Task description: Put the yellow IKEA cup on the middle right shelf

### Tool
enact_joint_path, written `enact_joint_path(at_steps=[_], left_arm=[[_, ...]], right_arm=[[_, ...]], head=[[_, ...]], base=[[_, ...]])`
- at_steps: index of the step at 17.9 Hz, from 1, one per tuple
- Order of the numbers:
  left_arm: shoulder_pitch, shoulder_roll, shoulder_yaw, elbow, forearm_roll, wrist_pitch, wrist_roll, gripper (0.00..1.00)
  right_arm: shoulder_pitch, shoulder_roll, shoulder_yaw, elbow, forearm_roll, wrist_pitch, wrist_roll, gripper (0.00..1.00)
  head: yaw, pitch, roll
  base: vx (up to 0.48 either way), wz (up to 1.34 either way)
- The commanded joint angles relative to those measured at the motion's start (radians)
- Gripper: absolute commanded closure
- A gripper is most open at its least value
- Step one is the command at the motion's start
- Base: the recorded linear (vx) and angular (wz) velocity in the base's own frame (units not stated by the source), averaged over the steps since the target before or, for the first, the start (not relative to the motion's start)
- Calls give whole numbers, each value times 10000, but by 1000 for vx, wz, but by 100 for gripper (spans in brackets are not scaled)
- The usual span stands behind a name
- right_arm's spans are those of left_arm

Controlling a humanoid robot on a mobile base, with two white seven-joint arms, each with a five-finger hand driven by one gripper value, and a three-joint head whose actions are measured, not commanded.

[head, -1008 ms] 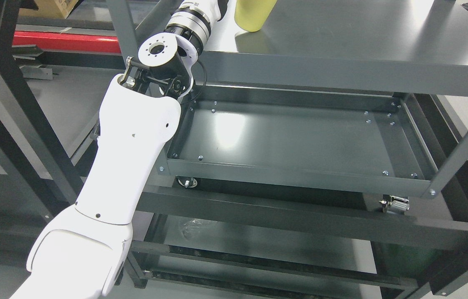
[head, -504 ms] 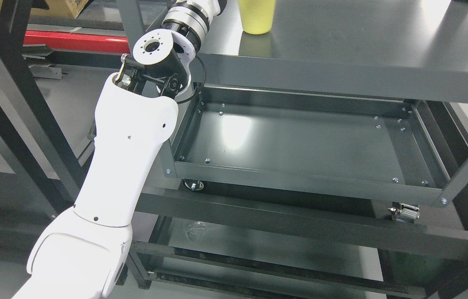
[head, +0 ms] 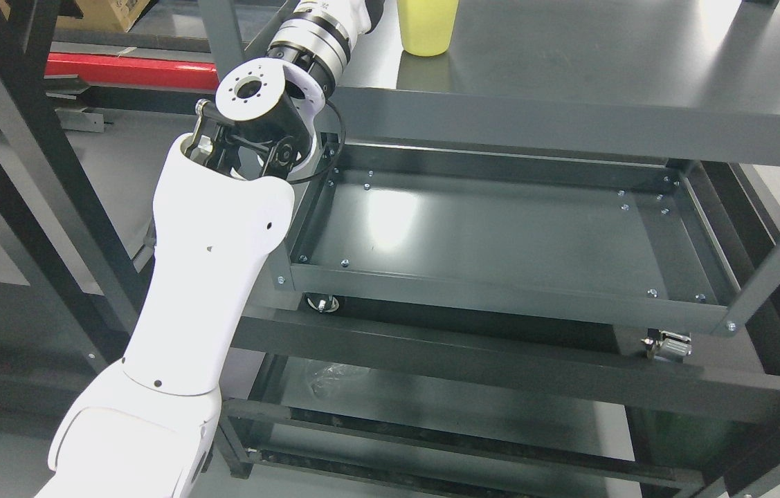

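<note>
The yellow cup [head: 428, 28] is cut off by the top edge of the view, so only its lower body and base show; it stands upright on the upper grey shelf [head: 604, 62], near that shelf's front left corner, with a faint reflection on the metal under it. The left hand lies above the frame, so whether its fingers are spread, curled or around anything cannot be told, nor whether it touches the cup. What shows of the left arm [head: 216, 228] is a long white forearm rising from the lower left corner, a black elbow joint with a round white cap, and a ribbed silver wrist section running up and out of view just left of the cup, over the shelf's left front edge. Below, the tray shelf [head: 500, 294] with raised rims and small bolts at its corners is partly hidden along its back by the upper shelf. A red beam [head: 120, 69] runs level across the shelving behind the rack's left post.
</note>
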Motion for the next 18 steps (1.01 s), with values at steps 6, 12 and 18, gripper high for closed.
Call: enact_joint_path(at_steps=[6,12,18], left_arm=[[990,175,-13,-2243,11,28,-154,16],[2140,175,-120,-3225,-4,-33,-507,13],[3658,175,-472,-4055,-187,-598,-492,1]], right_arm=[[46,-174,0,0,0,17,-7,1],[61,-174,0,0,0,2,8,1],[46,-174,0,0,0,17,-7,1]], head=[[0,0,0],[0,0,0],[0,0,0]], base=[[-85,0],[-94,0],[-135,43]])
